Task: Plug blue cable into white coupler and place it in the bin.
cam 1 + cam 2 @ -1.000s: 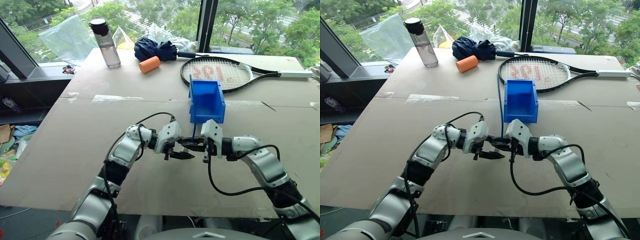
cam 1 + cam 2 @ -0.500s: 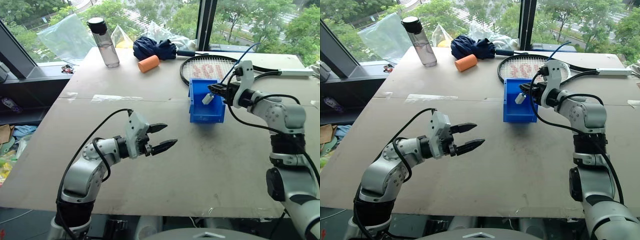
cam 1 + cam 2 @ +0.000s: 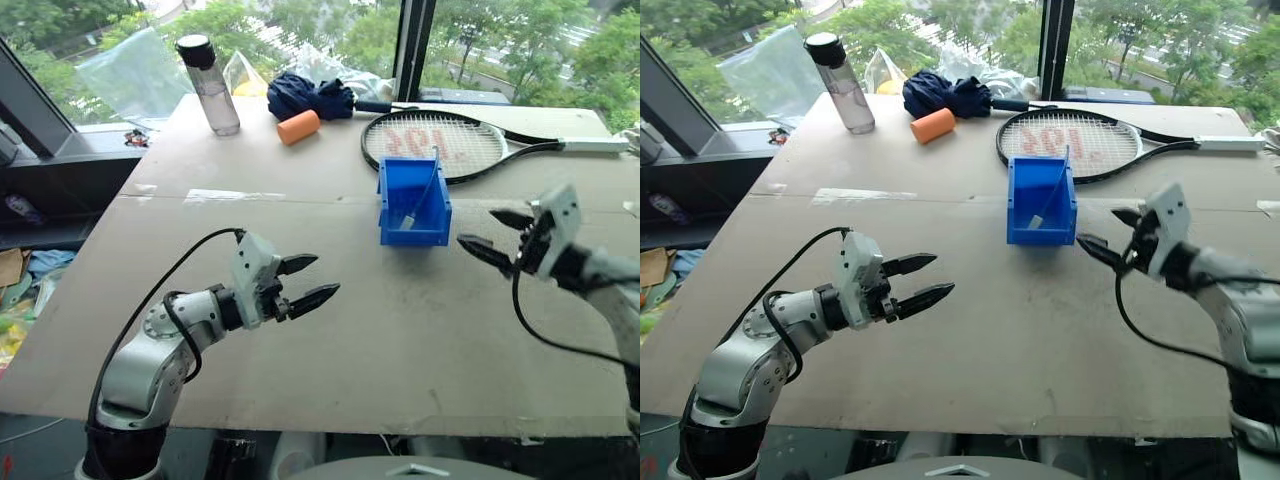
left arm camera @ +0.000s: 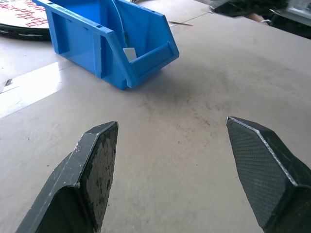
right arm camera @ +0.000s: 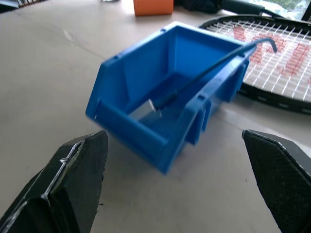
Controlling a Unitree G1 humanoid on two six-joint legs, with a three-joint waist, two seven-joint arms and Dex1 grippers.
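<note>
**Resting in the bin: cable and coupler, both grippers empty**

Sitting inside the bin (image 3: 413, 205), the white coupler (image 3: 408, 222) lies low against the bin's front lip, with the blue cable (image 3: 430, 183) running out of it and leaning up over the bin's back wall, its free end sticking above the rim. In the right wrist view the cable end meets the coupler (image 5: 144, 109) on the bin floor; whether the plug is fully seated cannot be told.

The bin stands on the tabletop (image 3: 330, 330) past its middle, towards the far edge, its cut-away front facing the near edge. Just behind it lies a tennis racket (image 3: 440, 143), the head almost touching the bin's back and the handle running to the far right corner.

Left gripper (image 3: 312, 282): hovering above the near left part of the tabletop, 2 fingers spread apart, nothing between them, pointing towards the bin but well apart from it.

Right gripper (image 3: 492, 233): hovering to the right of the bin, near it but not touching, fingers wide apart and empty, pointing towards the bin.

Along the far edge: a clear water bottle (image 3: 210, 87) with a black cap near the far left corner, an orange cylinder (image 3: 299, 128), and a folded dark blue umbrella (image 3: 310, 98) behind it
</note>
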